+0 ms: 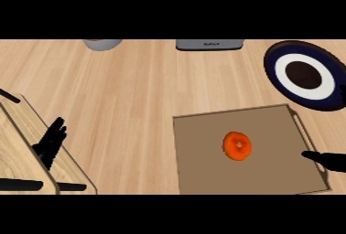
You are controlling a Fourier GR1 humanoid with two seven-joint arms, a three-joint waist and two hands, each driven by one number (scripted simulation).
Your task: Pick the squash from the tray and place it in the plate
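An orange squash [237, 146] lies near the middle of a brown tray [202, 169] at the lower right. A round plate [305, 75] with a dark blue rim, white ring and dark centre rests at the upper right, beyond the tray. My right hand [327, 161] comes in from the right edge over the tray's right rim, to the right of the squash and apart from it; only a dark tip of it shows. My left hand [50, 142] stands at the lower left with fingers straight and up, holding nothing.
A light wooden two-tier shelf with dark legs stands at the left edge by my left hand. A grey bowl [103, 44] and a grey appliance [209, 44] sit along the far edge.
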